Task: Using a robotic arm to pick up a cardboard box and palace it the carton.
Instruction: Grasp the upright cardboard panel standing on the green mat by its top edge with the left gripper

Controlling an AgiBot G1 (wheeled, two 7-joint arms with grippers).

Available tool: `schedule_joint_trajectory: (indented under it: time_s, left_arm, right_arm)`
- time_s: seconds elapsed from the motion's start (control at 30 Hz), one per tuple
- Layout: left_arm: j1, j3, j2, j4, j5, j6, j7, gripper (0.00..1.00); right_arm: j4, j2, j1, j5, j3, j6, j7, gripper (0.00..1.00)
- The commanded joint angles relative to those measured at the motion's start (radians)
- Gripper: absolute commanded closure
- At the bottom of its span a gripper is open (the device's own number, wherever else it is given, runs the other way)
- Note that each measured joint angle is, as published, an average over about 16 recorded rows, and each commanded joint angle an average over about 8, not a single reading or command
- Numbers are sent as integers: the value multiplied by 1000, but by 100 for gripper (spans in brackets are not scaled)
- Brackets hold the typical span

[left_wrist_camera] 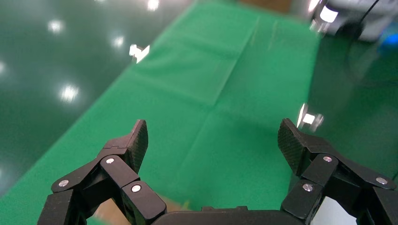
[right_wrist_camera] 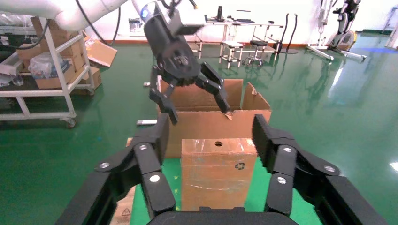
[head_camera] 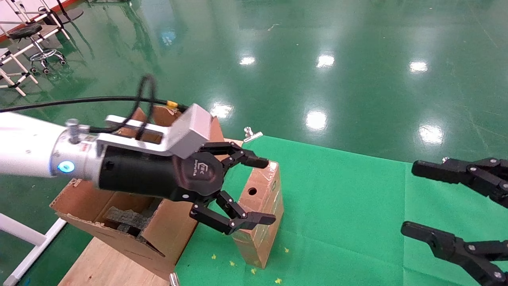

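Observation:
The small taped cardboard box [head_camera: 256, 246] stands upright on the green mat, a round hole in its narrow top face, right beside the carton [head_camera: 166, 230]. My left gripper [head_camera: 266, 190], on the white arm, hangs open just above the box's top, touching nothing, fingers spread wide to either side. The left wrist view shows the left gripper [left_wrist_camera: 212, 133] over bare green mat. Seen from the right wrist, the box [right_wrist_camera: 218, 173] stands in front of the carton [right_wrist_camera: 211, 124], with the left gripper [right_wrist_camera: 199, 114] above them. My right gripper [head_camera: 412, 198] is partly open and closing at the far right.
Black foam pieces [head_camera: 123, 218] lie inside the carton, whose flaps stand upright and ragged. The green mat [head_camera: 349, 198] covers the table to the right; bare wood [head_camera: 103, 262] shows under the carton. A metal clip [head_camera: 252, 135] holds the mat's far edge. Green floor lies beyond.

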Motion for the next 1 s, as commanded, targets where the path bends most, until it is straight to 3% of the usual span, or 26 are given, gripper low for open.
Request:
schedule_joint_trajectory:
  time_s: [0.03, 0.3, 0.7, 1.0]
  left_arm:
    - [-41, 30, 8, -3, 61, 8, -51, 0]
    - [-110, 111, 38, 5, 214, 28, -178, 0]
    - [-151, 141, 64, 14, 264, 47, -218, 0]
    - [-319, 253, 166, 37, 427, 83, -429, 0]
  right_arm:
    - [0, 0, 0, 0, 0, 0, 0, 100]
    - [0, 0, 0, 0, 0, 0, 0, 100]
    - [0, 0, 0, 0, 0, 0, 0, 100]
    - [0, 0, 0, 0, 0, 0, 0, 100]
